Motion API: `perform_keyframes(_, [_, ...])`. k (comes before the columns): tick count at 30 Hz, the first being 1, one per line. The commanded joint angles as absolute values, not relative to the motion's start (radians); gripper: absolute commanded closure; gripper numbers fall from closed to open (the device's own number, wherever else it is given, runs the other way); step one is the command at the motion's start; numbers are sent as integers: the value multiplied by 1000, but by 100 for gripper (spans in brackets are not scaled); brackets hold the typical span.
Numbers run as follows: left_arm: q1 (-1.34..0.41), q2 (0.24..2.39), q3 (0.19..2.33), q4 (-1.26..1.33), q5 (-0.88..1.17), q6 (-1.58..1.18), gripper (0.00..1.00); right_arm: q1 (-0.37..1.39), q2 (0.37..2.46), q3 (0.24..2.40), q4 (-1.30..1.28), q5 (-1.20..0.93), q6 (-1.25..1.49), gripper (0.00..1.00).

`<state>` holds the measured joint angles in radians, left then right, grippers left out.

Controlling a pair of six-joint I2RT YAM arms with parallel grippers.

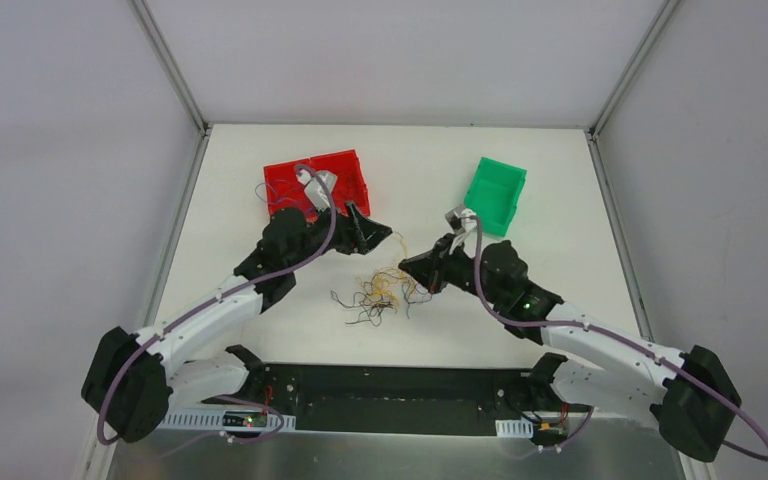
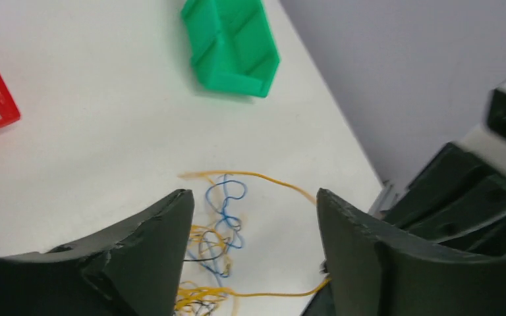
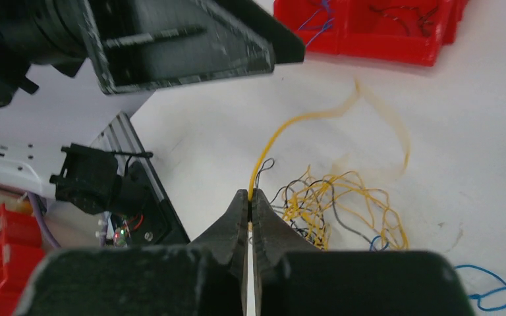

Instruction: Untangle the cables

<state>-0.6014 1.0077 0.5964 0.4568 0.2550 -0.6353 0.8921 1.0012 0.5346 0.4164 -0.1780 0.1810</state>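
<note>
Running straight ahead from the right tool point(image 3: 250, 197), clamped on it, one yellow wire point(image 3: 273, 135) is seen; the cables point(image 3: 333, 197) are heaped on the desk point(image 3: 487, 131) just beside, under the parted, empty left tool point(image 2: 253, 197)

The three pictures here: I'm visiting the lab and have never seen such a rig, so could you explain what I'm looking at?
Two black-and-white robot arms are bolted to a white table. The overhead view looks down from behind them; the other two pictures come from a camera on each wrist. On the table lie a red plastic bin, a green plastic bin and a loose tangle of hair-thin yellow, blue and black wires. The right gripper is pinched shut on one thin yellow wire. The left gripper is open near the tangle, holding nothing.
</note>
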Motion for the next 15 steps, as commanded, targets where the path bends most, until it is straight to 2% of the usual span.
perform_keyframes(1, [-603, 1119, 703, 404, 310, -640, 11, 816, 908, 497, 481, -104, 337, 100])
perform_keyframes(3, [-603, 1132, 713, 385, 326, -616, 6, 780, 876, 470, 490, -58, 386, 100])
perform_keyframes(7, [-603, 1110, 711, 376, 389, -524, 7, 708, 841, 433, 492, 32, 482, 100])
perform_keyframes(10, [-604, 1135, 729, 377, 462, -450, 13, 673, 844, 427, 492, 45, 524, 100])
perform_keyframes(11, [-605, 1142, 736, 377, 481, -417, 17, 667, 847, 425, 492, 50, 532, 100])
perform_keyframes(15, [-642, 1106, 655, 455, 398, -235, 23, 640, 848, 421, 491, 63, 567, 100])
